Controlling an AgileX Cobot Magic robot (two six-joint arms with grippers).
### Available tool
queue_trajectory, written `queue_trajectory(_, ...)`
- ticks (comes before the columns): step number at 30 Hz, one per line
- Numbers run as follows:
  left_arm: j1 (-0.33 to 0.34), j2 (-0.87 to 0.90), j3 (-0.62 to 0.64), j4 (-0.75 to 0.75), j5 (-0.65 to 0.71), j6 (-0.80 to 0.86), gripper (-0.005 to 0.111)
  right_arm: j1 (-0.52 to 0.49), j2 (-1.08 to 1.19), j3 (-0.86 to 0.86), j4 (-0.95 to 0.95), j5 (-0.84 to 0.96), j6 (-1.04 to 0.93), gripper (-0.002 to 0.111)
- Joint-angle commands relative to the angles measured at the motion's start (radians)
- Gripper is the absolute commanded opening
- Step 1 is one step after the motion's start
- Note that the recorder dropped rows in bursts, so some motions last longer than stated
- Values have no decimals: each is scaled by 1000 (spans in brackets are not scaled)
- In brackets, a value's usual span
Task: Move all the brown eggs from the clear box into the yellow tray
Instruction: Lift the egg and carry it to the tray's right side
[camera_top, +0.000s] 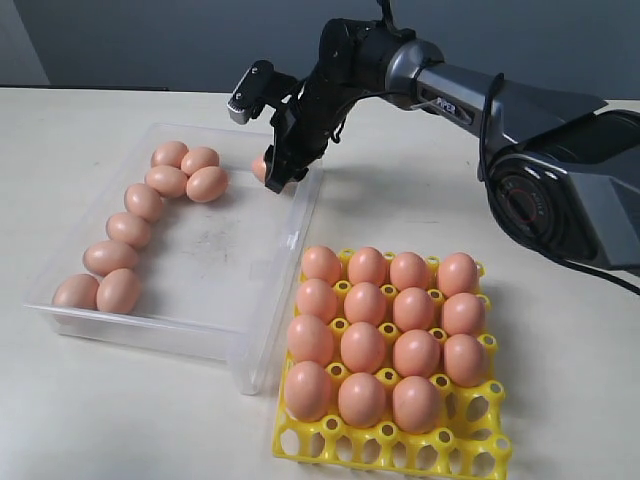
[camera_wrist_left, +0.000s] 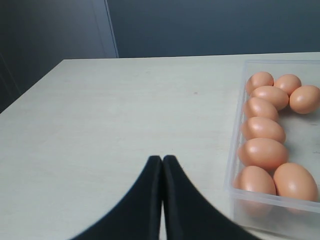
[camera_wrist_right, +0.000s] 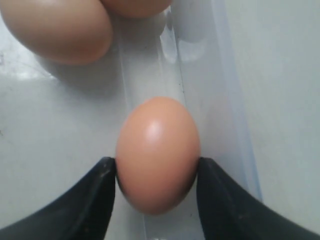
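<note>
Exterior view: the right tool (camera_top: 283, 172) hangs at the far right-hand wall of the shallow, transparent clear plastic box (camera_top: 150, 335), pinching one smooth orange-brown egg (camera_top: 262, 166) (the right wrist view shows this egg (camera_wrist_right: 157, 155) clamped between both black fingers (camera_wrist_right: 100, 190), inside the box, beside its wall). Nine more brown eggs (camera_top: 143, 201) lie loose along the box's left and far sides. A bright yellow plastic egg tray (camera_top: 470, 455) sits on the pale worktop (camera_top: 120, 420) just beside the box, with fifteen eggs (camera_top: 363, 347) seated in its cups. In the left wrist view, the left tool (camera_wrist_left: 162, 162) is pressed together above the worktop, near the box.
</note>
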Motion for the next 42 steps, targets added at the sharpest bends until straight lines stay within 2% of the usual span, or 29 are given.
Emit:
queue_trajectory(1,-5,-5,4,0,-11,0,0,-13,17,3,-45,-13,13,0)
queue_trajectory(12,-5,-5,4,0,-11,0,0,-22,-47,3,63,49,39,0)
queue_trajectory(16,-5,-5,4,0,-11,0,0,-46,-62,3,199,141,-8,0)
queue_trajectory(20,-5,-5,4,0,-11,0,0,-75,-87,3,436,293,-119,0)
queue_trajectory(27,-5,-5,4,0,-11,0,0,-104,-146,3,574,293,-161,0)
queue_trajectory(36,-5,-5,4,0,-11,0,0,-106,-246,8,536,293,-145,0)
queue_trajectory(42,-5,-5,4,0,-11,0,0,-106,-328,204,536,293,-205,0)
